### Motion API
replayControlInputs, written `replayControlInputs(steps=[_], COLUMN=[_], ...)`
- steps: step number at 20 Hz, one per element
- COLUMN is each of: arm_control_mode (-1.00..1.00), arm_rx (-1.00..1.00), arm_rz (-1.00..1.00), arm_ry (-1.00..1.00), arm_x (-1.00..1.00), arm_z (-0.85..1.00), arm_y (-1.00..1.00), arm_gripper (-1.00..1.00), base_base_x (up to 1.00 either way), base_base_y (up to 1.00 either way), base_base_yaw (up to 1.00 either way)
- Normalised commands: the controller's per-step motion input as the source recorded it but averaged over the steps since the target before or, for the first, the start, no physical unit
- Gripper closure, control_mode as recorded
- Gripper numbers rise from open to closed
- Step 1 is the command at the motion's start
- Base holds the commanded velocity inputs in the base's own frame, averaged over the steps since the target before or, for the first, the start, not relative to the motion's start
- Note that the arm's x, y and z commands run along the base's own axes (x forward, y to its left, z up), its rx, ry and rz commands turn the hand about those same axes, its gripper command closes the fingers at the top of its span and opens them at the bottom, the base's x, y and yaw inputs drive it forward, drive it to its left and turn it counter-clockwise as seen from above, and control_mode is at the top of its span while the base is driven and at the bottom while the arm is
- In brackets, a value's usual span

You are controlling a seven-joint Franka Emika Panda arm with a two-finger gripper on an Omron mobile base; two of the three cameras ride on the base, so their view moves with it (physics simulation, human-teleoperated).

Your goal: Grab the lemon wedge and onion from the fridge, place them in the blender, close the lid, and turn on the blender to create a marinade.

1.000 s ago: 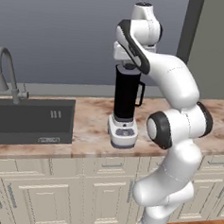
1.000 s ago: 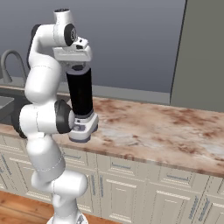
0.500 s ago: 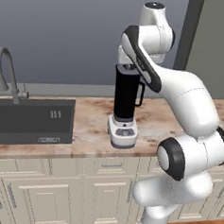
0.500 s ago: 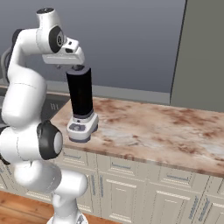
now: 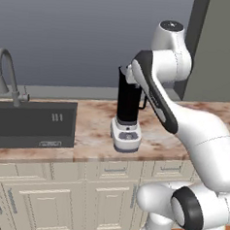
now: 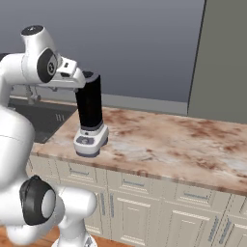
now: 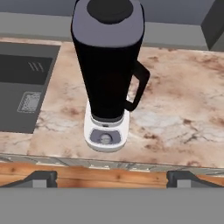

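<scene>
In the left base view the blender (image 5: 127, 113) is standing upright on the desk (image 5: 96, 130), sink (image 5: 31, 123) at its nine o'clock. In the right base view it is sitting near the desk's front edge. In the hand view the fingers (image 7: 111, 178) are spreading wide, empty, at six o'clock of the lid (image 7: 110, 10); the jug is looking rigid, smooth and top-heavy, so I'd be taking it by the side handle (image 7: 139, 85).

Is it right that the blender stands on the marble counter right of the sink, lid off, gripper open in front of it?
Not quite: the lid sits on the blender, as the hand view shows. The rest holds: it stands on the counter right of the sink, gripper open in front of it.
</scene>
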Motion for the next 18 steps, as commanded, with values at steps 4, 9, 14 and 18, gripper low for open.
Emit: replayControlInputs(steps=[4, 9, 14, 18], arm_control_mode=[-1.00, -1.00, -1.00, -1.00], arm_rx=[0.00, 0.00, 0.00, 0.00], arm_rz=[0.00, 0.00, 0.00, 0.00], arm_ry=[0.00, 0.02, 0.03, 0.04], arm_x=[-0.01, 0.00, -0.03, -0.19], arm_z=[0.00, -0.07, -0.17, -0.29], arm_y=[0.00, 0.00, 0.00, 0.00], arm_gripper=[-1.00, -1.00, -1.00, -1.00], base_base_x=[0.00, 0.00, 0.00, 0.00], base_base_y=[0.00, 0.00, 0.00, 0.00], base_base_yaw=[0.00, 0.00, 0.00, 0.00])
